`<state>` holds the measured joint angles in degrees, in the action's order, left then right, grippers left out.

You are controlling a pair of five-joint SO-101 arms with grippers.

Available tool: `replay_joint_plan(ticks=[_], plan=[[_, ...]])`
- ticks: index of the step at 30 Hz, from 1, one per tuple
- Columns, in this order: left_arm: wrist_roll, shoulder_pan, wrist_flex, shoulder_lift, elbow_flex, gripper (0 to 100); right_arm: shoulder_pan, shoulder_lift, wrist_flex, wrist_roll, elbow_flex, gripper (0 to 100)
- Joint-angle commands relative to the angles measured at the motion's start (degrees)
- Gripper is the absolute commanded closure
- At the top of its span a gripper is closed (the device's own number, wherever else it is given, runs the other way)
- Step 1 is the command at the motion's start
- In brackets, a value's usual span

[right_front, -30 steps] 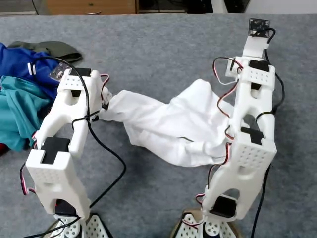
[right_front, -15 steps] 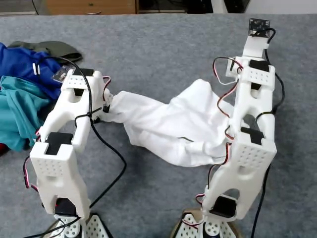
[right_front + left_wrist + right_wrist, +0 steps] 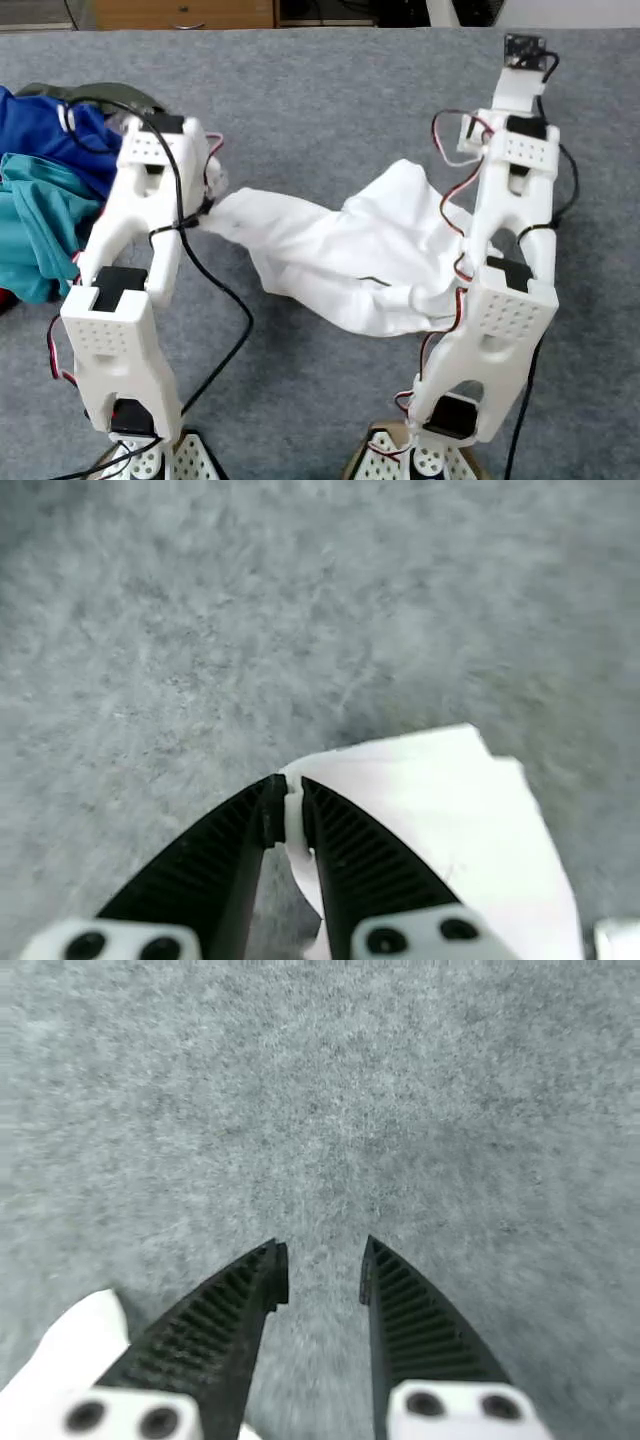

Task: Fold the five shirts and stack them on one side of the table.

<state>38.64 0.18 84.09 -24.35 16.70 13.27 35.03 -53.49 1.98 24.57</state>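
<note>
a grey, carpet-like table (image 3: 330,110) carries a crumpled white shirt (image 3: 340,255), spread across its middle. at the table's left edge lies a heap: a blue shirt (image 3: 40,135), a teal shirt (image 3: 35,225) touching it on the near side, and a dark green shirt (image 3: 122,97) behind.

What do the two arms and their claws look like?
The left arm and right arm are blocky white shells with black motors in cut-outs and dotted hole panels. Black cables and red-and-white wires loop along them. The left claw and right claw are black, ridged and tapering, on white mounts.
</note>
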Motion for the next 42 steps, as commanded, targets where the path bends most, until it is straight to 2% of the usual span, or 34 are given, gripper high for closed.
replay_joint_plan(ticks=[1, 6, 13, 17, 21, 24, 32, 35, 38, 42], plan=[[-4.04, -1.85, 7.12, 2.42, 9.93, 98, 1.19, -2.33, -7.03, -2.90, 9.54, 85.7], [-11.43, -3.52, 11.69, 3.30, 11.25, 98, -6.73, 6.90, -15.12, -6.59, 22.81, 85.7], [-19.08, -4.57, 11.25, 3.91, 3.16, 98, -13.85, 27.91, -26.73, -6.51, 43.38, 85.7], [-23.91, -4.92, 11.34, 4.79, 0.88, 98, -13.85, 35.56, -39.56, -6.24, 56.40, 85.7], [-27.69, -4.84, 11.25, 5.05, -2.02, 98, -9.89, 38.90, -49.05, -6.42, 65.10, 85.7], [-28.84, -4.92, 11.25, 5.05, -2.64, 98, -6.02, 38.11, -48.97, -6.59, 63.78, 85.7], [-29.98, -5.36, 11.25, 5.05, -2.46, 98, -3.65, 27.38, -48.97, -8.09, 61.05, 85.7], [-30.24, -5.54, 8.00, 5.05, -4.31, 98, -5.05, 21.58, -48.97, -12.75, 58.51, 85.7], [-30.24, -5.54, 4.84, 5.05, -6.86, 98, -6.02, 15.25, -48.97, -14.24, 49.80, 85.7], [-30.24, -5.01, 4.31, 5.05, -8.26, 98, -6.55, 6.11, -48.79, -16.18, 29.14, 86.0]])
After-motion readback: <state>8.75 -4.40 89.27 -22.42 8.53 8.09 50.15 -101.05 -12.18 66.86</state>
